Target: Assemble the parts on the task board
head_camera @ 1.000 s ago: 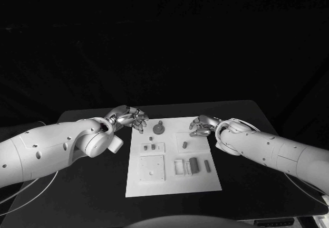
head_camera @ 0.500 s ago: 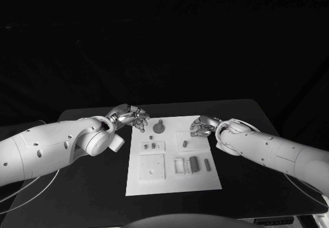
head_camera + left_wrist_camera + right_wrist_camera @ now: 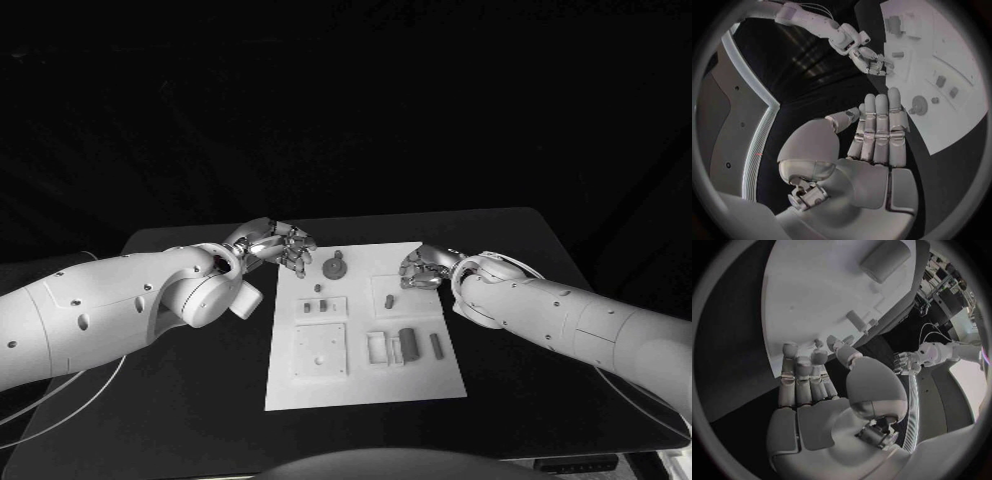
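Task board [image 3: 364, 390] between both empty hands

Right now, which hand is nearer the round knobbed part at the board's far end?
Left. The left hand hovers just beside the round part; the right hand sits farther off, at the task board's opposite edge.

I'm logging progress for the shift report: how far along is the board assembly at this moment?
Early, it seems. Nothing looks assembled yet: several small parts lie loose on the task board. Nothing is in hand: the left hand hovers at the board's far left corner, the right hand over its far right edge, both holding nothing. Picking up and fitting the parts is apparently all left.
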You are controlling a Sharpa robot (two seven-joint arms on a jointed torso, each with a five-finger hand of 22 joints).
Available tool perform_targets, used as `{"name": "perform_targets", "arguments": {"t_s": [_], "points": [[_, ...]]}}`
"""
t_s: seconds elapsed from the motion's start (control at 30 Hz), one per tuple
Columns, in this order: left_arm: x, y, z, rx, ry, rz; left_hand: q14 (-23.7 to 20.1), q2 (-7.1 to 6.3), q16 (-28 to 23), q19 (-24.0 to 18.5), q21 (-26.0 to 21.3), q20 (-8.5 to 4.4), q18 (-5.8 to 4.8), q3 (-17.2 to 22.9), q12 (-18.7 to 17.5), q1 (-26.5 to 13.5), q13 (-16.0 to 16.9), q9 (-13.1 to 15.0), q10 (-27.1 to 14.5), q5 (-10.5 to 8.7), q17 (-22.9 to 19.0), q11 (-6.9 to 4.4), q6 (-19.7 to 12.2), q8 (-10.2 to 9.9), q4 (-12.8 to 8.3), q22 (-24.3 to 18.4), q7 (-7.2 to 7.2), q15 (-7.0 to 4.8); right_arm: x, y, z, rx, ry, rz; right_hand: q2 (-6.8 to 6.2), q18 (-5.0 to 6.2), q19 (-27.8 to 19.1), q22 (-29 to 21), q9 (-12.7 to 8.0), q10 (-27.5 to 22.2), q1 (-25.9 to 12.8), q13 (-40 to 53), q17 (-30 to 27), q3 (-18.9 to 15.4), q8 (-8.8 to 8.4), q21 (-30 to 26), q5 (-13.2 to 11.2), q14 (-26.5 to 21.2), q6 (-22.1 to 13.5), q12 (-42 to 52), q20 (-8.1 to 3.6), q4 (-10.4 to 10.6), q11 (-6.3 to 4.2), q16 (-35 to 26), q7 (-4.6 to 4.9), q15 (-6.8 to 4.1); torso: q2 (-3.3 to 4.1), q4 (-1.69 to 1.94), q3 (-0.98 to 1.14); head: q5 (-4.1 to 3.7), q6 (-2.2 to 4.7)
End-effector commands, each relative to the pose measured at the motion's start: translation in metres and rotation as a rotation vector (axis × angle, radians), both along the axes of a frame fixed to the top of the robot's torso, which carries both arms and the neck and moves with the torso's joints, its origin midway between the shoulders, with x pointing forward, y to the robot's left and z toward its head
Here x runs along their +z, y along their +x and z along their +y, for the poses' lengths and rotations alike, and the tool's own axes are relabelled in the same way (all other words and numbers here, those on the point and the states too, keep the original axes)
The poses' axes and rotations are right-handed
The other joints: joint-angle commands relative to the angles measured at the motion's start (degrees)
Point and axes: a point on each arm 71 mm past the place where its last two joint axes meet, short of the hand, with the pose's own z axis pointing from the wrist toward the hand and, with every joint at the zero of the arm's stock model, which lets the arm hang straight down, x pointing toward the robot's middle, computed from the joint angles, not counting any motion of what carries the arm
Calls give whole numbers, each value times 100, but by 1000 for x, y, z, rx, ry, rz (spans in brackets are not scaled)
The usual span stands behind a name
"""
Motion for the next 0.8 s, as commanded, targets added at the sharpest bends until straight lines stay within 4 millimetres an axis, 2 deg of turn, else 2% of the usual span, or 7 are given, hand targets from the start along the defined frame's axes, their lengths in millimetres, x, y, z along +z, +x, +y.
{"name": "perform_targets", "arguments": {"t_s": [0.03,0.3,0.47,0.8], "points": [[1,-1,-2,-8,-14,-2,-30,-68,-4,-36,-29,-4,87,5,-9,-2,8,11,-40,-2,-7,13,-23,-19,-29,7,2,11,-2,-2,2,17,-14,1,39,77,21,78,16,35,54,-9,-4,13,39,9,31,18,84,27,-24,-16,-6,39,2,-46,-4,-2,-4,-2,-6],[1,-1,-2,-9,-14,0,-31,-74,-4,-36,-31,-3,88,1,-9,-3,12,14,-42,-3,-10,14,-23,-23,-35,7,3,12,-4,-2,0,5,-50,-17,104,77,43,88,62,83,151,-13,-2,19,144,29,47,52,276,37,-41,-24,-68,55,-63,-102,-3,-2,-5,-9,-20],[1,-1,-2,-7,-13,0,-32,-80,-3,-36,-32,-2,88,-3,-10,-3,15,16,-44,-3,-12,14,-23,-26,-40,8,4,13,-5,-1,-1,5,-76,-26,90,77,57,91,97,115,241,-18,-2,24,206,41,55,75,390,36,-58,-29,-112,60,-108,-142,1,-2,-5,-4,-27],[1,-2,-1,-8,-12,4,-36,-94,-3,-37,-35,0,89,-13,-12,-6,21,23,-50,-3,-17,17,-25,-33,-51,10,5,15,-6,0,-3,-13,-87,-35,36,77,60,91,102,123,266,-23,-4,6,197,43,52,80,376,27,-61,-28,-118,57,-112,-154,0,-3,-2,-4,-41]]}}
